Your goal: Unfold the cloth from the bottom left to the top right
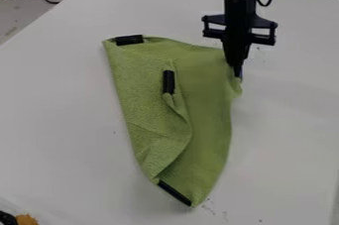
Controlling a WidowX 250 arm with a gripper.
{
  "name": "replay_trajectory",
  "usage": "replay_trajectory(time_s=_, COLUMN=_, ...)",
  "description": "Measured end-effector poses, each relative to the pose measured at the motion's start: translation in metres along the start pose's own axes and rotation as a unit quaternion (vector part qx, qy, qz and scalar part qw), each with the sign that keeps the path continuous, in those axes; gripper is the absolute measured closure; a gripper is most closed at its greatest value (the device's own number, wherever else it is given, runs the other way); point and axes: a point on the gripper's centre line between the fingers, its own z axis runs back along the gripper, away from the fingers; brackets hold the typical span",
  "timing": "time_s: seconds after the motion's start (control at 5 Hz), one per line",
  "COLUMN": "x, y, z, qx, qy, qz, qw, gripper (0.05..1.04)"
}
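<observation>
In the camera view, the green cloth (208, 115) is seen partly folded on the white table (59, 120), its left flap laid over the middle. Its upper right corner is pinched between the jaws of the gripper (236, 74). Black strips (169, 82) are attached to the cloth.

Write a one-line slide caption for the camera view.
The end effector at the right edge of a partly folded green cloth with black strips, on a white table.
</observation>
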Motion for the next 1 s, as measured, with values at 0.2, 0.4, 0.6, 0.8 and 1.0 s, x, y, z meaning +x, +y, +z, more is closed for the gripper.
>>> replay_trajectory(time_s=0.2, x=0.003, y=-0.003, z=-0.014, qx=-0.004, qy=0.013, qz=-0.010, qw=0.9999, gripper=1.009)
replay_trajectory(time_s=0.4, x=0.007, y=-0.004, z=-0.017, qx=-0.009, qy=0.018, qz=-0.017, qw=0.9997, gripper=0.864)
replay_trajectory(time_s=0.6, x=0.011, y=-0.007, z=-0.011, qx=0.001, qy=0.016, qz=-0.030, qw=0.9994, gripper=0.608)
replay_trajectory(time_s=0.8, x=0.014, y=-0.011, z=-0.013, qx=0.022, qy=0.035, qz=-0.059, qw=0.9974, gripper=0.305)
replay_trajectory(time_s=1.0, x=0.021, y=-0.012, z=-0.001, qx=0.084, qy=0.029, qz=-0.093, qw=0.9916, gripper=0.089)
